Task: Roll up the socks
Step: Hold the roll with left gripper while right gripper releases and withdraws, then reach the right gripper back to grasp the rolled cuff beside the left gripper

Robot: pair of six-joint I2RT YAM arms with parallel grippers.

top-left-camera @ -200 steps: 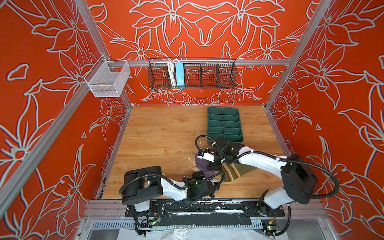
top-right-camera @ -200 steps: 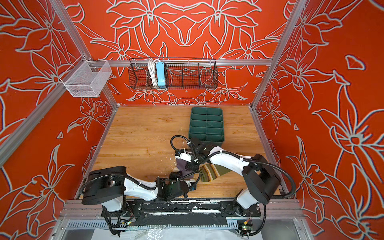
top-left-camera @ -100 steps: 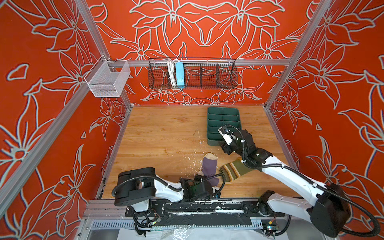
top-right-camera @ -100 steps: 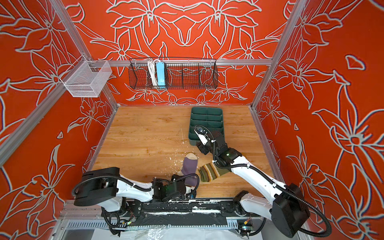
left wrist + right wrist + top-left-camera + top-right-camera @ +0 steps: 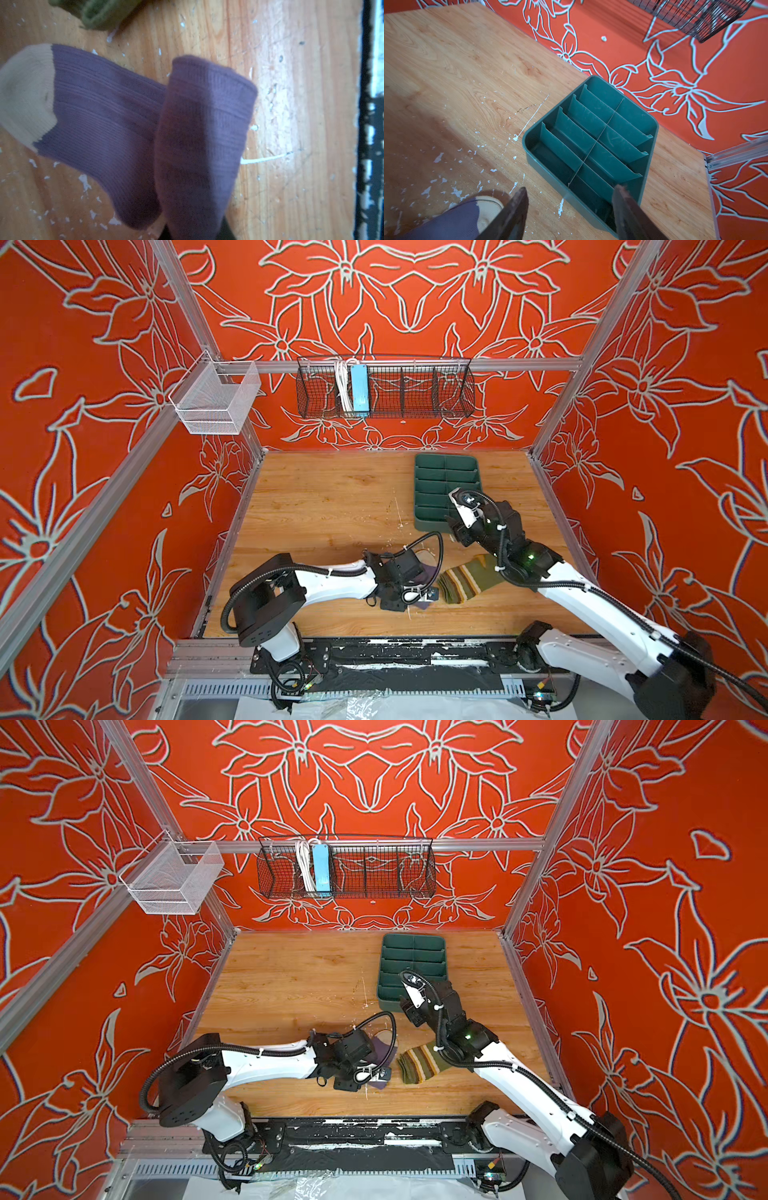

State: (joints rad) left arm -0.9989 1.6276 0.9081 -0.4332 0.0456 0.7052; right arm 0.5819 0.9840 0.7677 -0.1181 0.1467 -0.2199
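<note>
Grip: the left gripper [image 5: 422,593] is clamped on the cuff end of the purple sock [image 5: 104,124], low over the front middle of the wooden table [image 5: 332,506].

View check: in both top views the wrist covers most of this sock. Only the cream toe [image 5: 423,558] and a strip of purple show. The left wrist view shows the rest. The foot lies flat on the boards and the cuff part is bent up toward the camera, pinched at the picture's edge (the dark fingers barely show).

Axis, purple: roughly front to back, with the toe toward the back wall and the cuff toward the front edge.

Axis, olive: the olive sock [image 5: 465,583] lies flat just to the right of the purple one; I cannot tell whether they touch. Its long axis is diagonal. The striped cuff end points front-left and the foot runs back-right under the right arm, which hides the far end. The cream and brown stripes show in the top views only. The left wrist view catches just a plain green edge [image 5: 99,12].

The right gripper [image 5: 570,188] is raised over the front end of the dark green tray [image 5: 593,104], jaws spread, nothing between them. The right wrist view shows the tray's dividers as two columns of five.

Writing: any print on the blue block [image 5: 359,389] in the black wire basket [image 5: 436,393] is too small to read.
</note>
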